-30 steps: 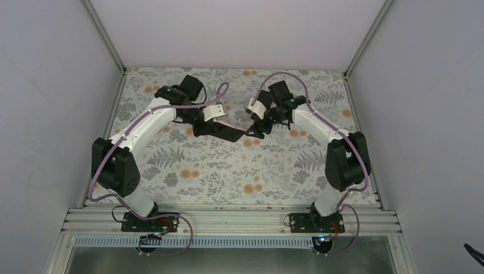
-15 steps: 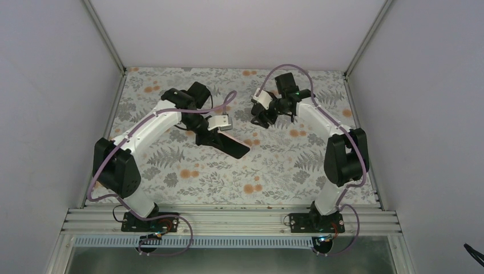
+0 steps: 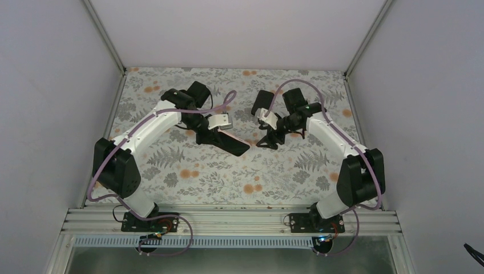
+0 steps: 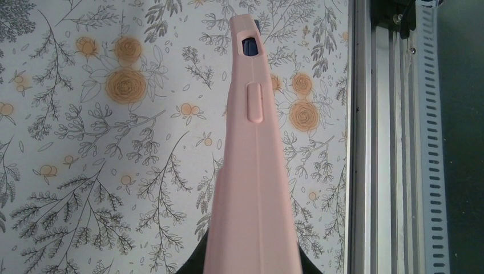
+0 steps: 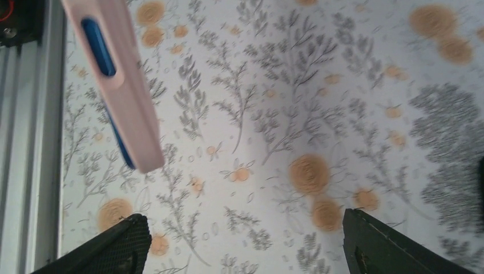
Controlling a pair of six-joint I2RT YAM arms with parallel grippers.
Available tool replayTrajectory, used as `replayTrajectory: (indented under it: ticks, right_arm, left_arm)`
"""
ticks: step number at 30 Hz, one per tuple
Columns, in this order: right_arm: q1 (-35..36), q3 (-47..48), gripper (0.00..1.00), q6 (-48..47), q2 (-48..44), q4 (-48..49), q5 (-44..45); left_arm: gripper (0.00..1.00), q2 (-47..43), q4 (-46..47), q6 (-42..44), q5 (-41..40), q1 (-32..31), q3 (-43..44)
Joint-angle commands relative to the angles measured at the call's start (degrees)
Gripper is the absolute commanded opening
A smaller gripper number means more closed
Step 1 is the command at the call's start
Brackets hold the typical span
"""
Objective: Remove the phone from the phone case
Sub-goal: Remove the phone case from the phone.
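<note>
Pink phone case (image 4: 251, 171), blue phone (image 5: 98, 39) seated inside, is held off the table (image 3: 171, 171) by the left gripper (image 3: 206, 136) clamped on one end, free end aimed at 4 o'clock, presumably so the wide-open right gripper (image 3: 268, 140) just beside it can be closed on it.

Pink phone case (image 4: 254, 188) edge-on, aloft; blue phone (image 5: 98, 39) inside.

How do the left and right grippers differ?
The left gripper is shut on the pink phone case; the right gripper is open and holds nothing. The left grips one end; the right is near the free end, not touching. Both are above the floral table.
</note>
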Motion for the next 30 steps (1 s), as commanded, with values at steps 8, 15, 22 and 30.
replayTrajectory:
  ticks: [8,15,22,30]
  right_arm:
    - [0.6,-3.7,0.79,2.6,-0.6,3.5,-4.2]
    - [0.6,-3.3,0.77,2.6,-0.3,3.7,-4.8]
    - [0.7,-2.7,0.76,1.7,0.3,2.6,-5.8]
    - [0.7,-2.7,0.75,2.9,1.1,4.9,-3.6]
  left_arm:
    - [0.02,0.4,1.3,-0.7,4.3,-0.4,3.2]
    - [0.02,2.4,1.4,-0.7,4.3,-1.3,4.5]
    - [0.02,3.1,1.5,-0.9,3.8,-1.4,5.6]
    - [0.02,2.6,1.3,-0.6,4.7,-1.5,4.9]
